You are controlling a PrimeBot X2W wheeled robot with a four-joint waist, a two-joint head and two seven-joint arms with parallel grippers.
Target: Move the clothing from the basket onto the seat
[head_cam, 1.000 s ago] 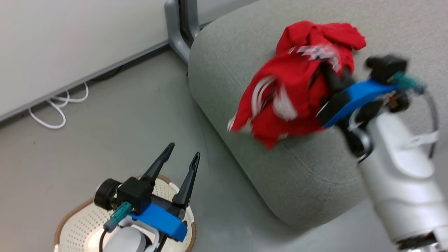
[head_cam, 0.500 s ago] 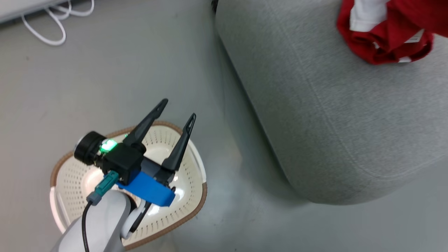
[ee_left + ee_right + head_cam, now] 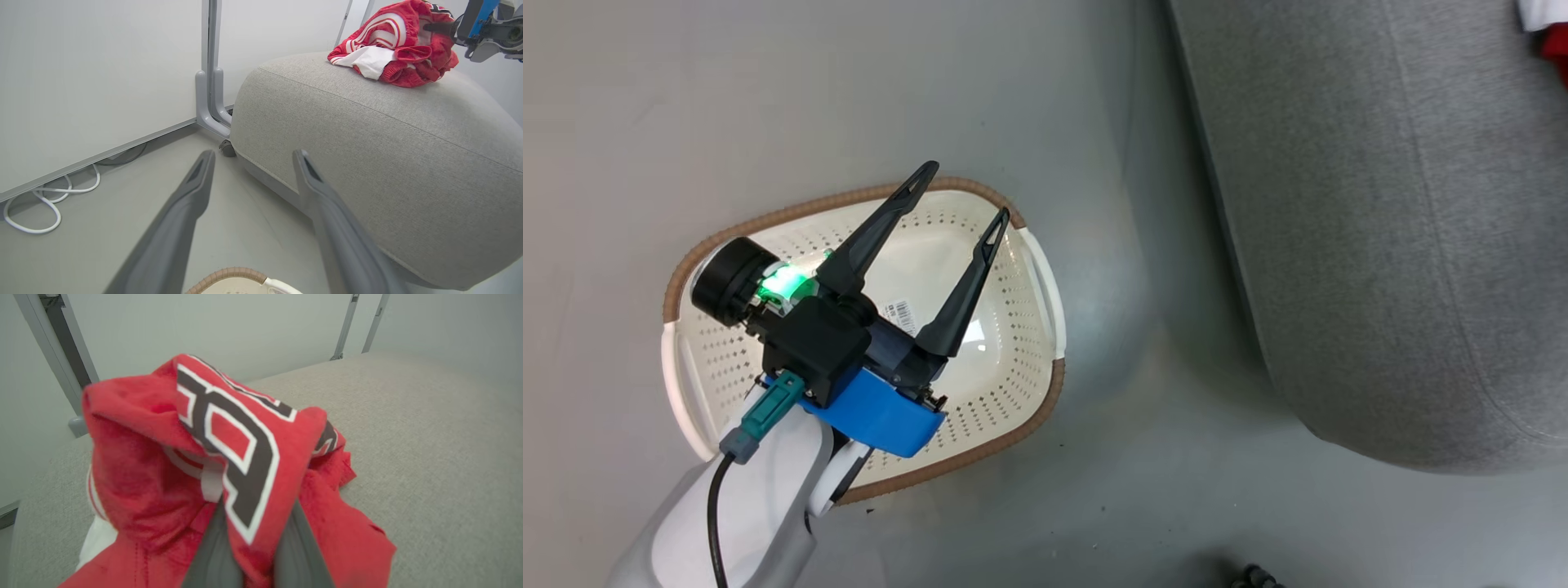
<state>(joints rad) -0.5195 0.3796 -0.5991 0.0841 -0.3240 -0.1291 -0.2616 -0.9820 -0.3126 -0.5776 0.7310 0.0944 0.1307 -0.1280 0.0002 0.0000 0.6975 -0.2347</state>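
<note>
I read the job as nearly done. The basket (image 3: 1013, 351) beneath my left gripper (image 3: 965, 191) looks bare wherever I can see into it, and that gripper's jaws stand wide apart with nothing between them. The clothing (image 3: 402, 45) lies heaped on the seat (image 3: 388, 155) around my right gripper (image 3: 252, 539), whose jaws sit close together on a fold of the lettered jersey, so what is left, I judge, is to release that fold and draw the arm clear.
</note>
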